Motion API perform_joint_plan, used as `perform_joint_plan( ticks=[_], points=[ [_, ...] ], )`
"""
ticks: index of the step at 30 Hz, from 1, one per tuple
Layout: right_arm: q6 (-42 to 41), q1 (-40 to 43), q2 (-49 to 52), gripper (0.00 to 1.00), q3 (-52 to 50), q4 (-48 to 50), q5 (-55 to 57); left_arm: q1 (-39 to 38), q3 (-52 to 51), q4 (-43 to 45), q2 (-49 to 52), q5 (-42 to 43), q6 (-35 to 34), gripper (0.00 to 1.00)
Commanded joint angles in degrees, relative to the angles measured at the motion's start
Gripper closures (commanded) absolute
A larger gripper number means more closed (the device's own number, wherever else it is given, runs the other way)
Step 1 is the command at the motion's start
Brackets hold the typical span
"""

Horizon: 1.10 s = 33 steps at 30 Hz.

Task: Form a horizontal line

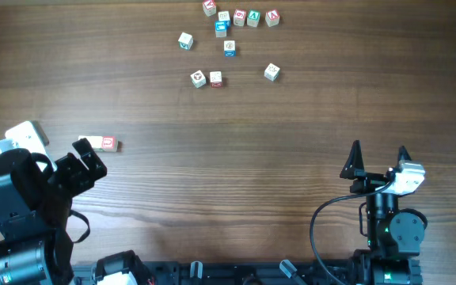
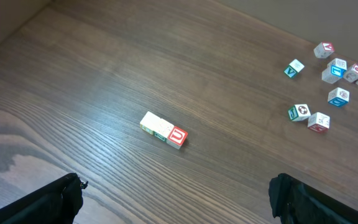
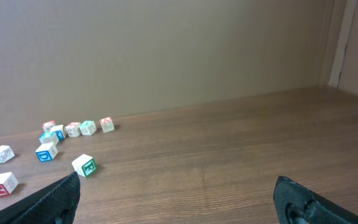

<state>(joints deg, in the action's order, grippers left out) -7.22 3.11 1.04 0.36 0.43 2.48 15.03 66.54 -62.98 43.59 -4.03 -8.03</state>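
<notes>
Overhead, cube row: the short row of three small pale wooden cubes (image 1: pixel 100 143) sits on the left side of the brown wood-grain counter (image 1: pixel 252 158). The cubes touch side by side, with the red-marked one on the right end.
Overhead, left tool: the black left tool (image 1: pixel 93 156) is just beside that row, fingers spread apart and nothing in them.
Overhead, right tool: the right tool (image 1: pixel 379 150) is way over at the lower right, fingers also apart and empty.
Overhead, loose cubes: the scattered small letter cubes with red, blue and green faces (image 1: pixel 236 17) are up by the far edge, well apart from the row.
Left wrist, cube row: the row (image 2: pixel 163 130) lies slanted on the counter ahead of the left tool (image 2: pixel 176 182), with a red U on its lower-right end cube. It's clear of both fingertips.
Left wrist, loose cubes: bunched at the upper right (image 2: pixel 328 68).
Right wrist, right tool: the fingertips sit wide apart at the bottom (image 3: pixel 176 180), with only counter between them.
Right wrist, loose cubes: off to the left (image 3: pixel 55 134), in front of a plain beige wall (image 3: pixel 166 50).
</notes>
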Motion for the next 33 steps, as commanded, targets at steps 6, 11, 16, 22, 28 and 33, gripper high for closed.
perform_joint_plan(
  ticks=[6,11,16,22,28,33],
  points=[
    [1.14,0.28,-0.76,0.0,-0.07,0.22,0.52,-0.31,0.96,0.24,0.02,-0.55,-0.15,0.0],
    [1.14,0.28,-0.76,0.0,-0.07,0.22,0.52,-2.49,-0.68,-0.96,-0.79,-0.52,-0.13,0.0],
    [1.14,0.28,-0.76,0.0,-0.07,0.22,0.52,-5.9,-14.27,8.55,-11.43,3.19,-0.17,0.0],
    [1.14,0.28,-0.76,0.0,-0.07,0.24,0.52,-9.35,-41.51,35.15,-32.87,7.98,-0.15,0.0],
    [1.11,0.28,-0.76,0.0,-0.07,0.24,0.52,-13.55,-58.49,54.73,-39.34,3.8,-0.09,0.0],
    [1.14,0.28,-0.76,0.0,-0.07,0.22,0.52,-15.1,-64.37,60.76,-39.71,1.92,0.09,0.0]
  ],
)
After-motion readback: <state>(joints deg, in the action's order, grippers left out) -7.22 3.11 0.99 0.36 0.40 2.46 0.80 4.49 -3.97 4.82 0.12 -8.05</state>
